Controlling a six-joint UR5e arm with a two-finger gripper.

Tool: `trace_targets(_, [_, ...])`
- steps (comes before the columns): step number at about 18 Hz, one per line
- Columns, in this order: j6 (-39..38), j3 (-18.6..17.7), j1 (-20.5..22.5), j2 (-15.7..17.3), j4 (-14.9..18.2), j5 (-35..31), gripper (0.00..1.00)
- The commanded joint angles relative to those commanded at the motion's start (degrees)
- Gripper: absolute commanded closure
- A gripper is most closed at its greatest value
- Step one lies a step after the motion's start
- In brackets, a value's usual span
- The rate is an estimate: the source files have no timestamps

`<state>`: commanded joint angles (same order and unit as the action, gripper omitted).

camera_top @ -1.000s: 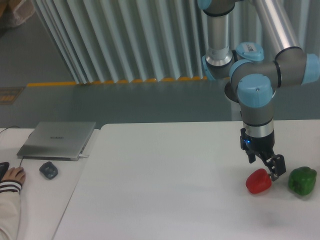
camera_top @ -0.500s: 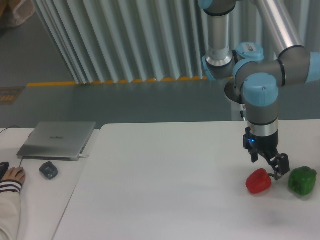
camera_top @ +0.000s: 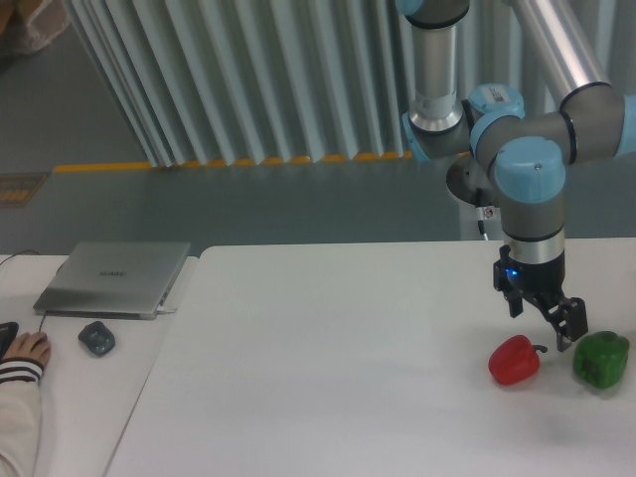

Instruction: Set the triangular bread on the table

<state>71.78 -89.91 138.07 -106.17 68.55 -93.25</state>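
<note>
pincer [camera_top: 564,333] shifted right off red pepper [camera_top: 514,361], nearing green pepper [camera_top: 600,359], grip state unclear, above table [camera_top: 328,368]

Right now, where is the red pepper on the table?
The red pepper lies at the table's right side, just left of the green pepper, below the gripper.

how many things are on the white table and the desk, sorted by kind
Peppers: 2, the red pepper and the green pepper, both on the white table
Laptops: 1, the grey laptop, shut, on the side desk
Small dark objects by the laptop: 1
Bread: 0 in view
Total: 4
</note>
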Motion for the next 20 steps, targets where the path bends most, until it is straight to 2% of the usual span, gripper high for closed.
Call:
trace_targets(3, [9.05,0.0,2.81,1.76,1.59,0.26,0.0])
trace_targets(6, [10.13,0.26,4.4,1.67,1.33,0.18,0.0])
trace_targets(8, [15.98,0.61,8.52,1.76,1.24,0.26,0.0])
trace_targets(10, [29.06,0.79,15.01,1.93,1.15,0.44,0.0])
trace_targets(11, [31.38,0.7,16.69,1.85,0.63,0.35,0.0])
trace_targets(14, [32.72,2.81,19.78,0.8,-1.57,0.18,0.0])
trace_targets(15, [32.63,4.12,20.31,-1.03,-1.75,-0.17,0.0])
trace_targets(18, [32.55,5.27,22.51,-3.15,-2.45,0.09,0.0])
trace_targets(19, [32.46,5.62,22.6,-4.21,-4.89,0.0,0.0])
trace_targets(20, [31.94,5.8,22.86,-4.56,-5.44,0.17,0.0])
